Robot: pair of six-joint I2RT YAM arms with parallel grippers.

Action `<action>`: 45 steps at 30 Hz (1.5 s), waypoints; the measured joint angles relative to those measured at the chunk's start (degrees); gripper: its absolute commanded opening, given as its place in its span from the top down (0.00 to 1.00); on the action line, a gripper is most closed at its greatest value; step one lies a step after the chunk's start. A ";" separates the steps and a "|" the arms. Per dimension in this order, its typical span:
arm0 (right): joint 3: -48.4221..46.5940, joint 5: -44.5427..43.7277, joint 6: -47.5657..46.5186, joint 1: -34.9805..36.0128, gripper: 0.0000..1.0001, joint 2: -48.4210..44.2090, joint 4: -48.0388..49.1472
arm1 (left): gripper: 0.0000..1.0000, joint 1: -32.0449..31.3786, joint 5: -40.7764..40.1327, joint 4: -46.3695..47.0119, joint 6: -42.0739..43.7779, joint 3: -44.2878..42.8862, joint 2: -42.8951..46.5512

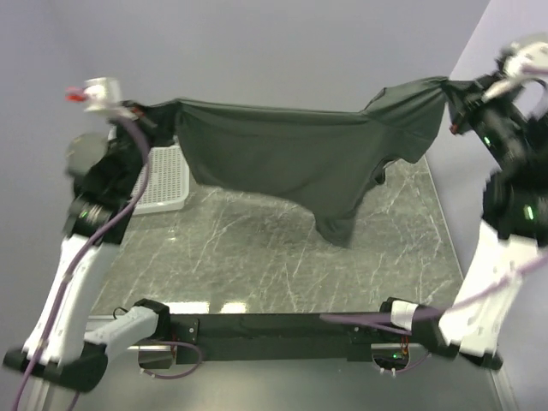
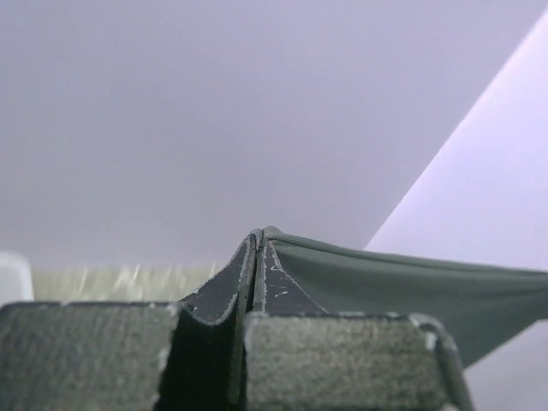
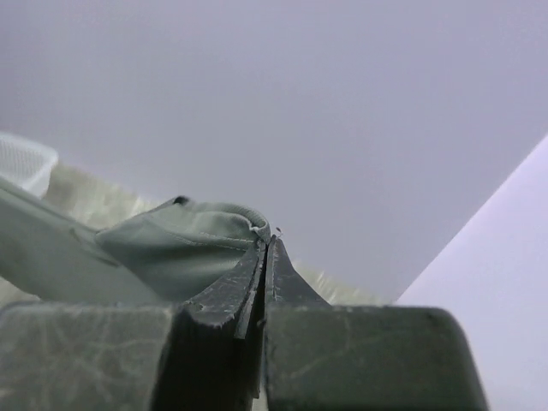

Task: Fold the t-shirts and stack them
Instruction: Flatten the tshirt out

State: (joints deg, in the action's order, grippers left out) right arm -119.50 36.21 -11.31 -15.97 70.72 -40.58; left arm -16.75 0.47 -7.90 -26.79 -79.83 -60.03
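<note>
The shirt (image 1: 282, 154) hangs in the air above the bench (image 1: 257, 257), stretched between the two arms. The left hand (image 1: 147, 114) is clamped on one end of it at the far left. The right hand (image 1: 452, 89) is pinched on the other end at the far right. In each wrist view the jaws meet with only a thin fold of cloth between them.

Holding it high and wide seems meant to let the fabric drop open under its own weight, so it can be laid flat for folding. The top edge runs nearly taut from hand to hand while the lower part sags. One bunch droops lowest right of centre, close to the bench; whether it touches I cannot tell. That uneven hang suggests the grips are not on matching corners, so the cloth may land with a wrinkle or a doubled flap.

The basket (image 1: 167, 184) sits on the bench at the far left, beside the left arm. Nothing is folded yet, so this looks like the spreading step, early in the task. The next move, I judge, is the left hand moving further left with the shirt still held high.
</note>
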 measured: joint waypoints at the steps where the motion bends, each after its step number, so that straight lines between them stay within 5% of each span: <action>1: -1.81 -0.39 0.26 -0.04 1.00 -1.73 -0.28 | 0.99 0.00 -0.15 0.87 -0.02 -0.17 2.49; 9: -23.56 -8.63 4.09 -0.20 1.00 -11.04 3.65 | 0.99 0.00 0.94 2.54 -0.35 -9.92 9.22; 16: -24.50 -13.00 4.66 -0.22 1.00 -16.28 8.66 | 0.99 0.00 1.07 2.54 -0.24 -10.32 10.99; 23: -8.96 -13.44 3.85 -0.22 1.00 -14.36 7.39 | 0.99 0.00 -0.50 3.91 0.15 -2.69 10.10; 28: 15.89 -11.06 2.21 -0.20 1.00 -13.29 11.41 | 0.99 0.00 -0.76 6.99 -0.04 5.40 4.79; 36: 49.42 -2.60 0.90 1.77 1.00 3.08 19.21 | 1.00 0.00 -1.95 12.44 -1.36 14.99 -18.84; 45: 43.25 -6.38 2.49 9.11 1.00 33.35 21.29 | 1.00 0.00 -3.85 9.46 -1.60 4.70 -48.26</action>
State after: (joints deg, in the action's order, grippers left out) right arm -76.25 29.82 -8.82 -6.85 104.07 -19.29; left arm -16.75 -3.38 1.56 -28.38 -75.13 -108.29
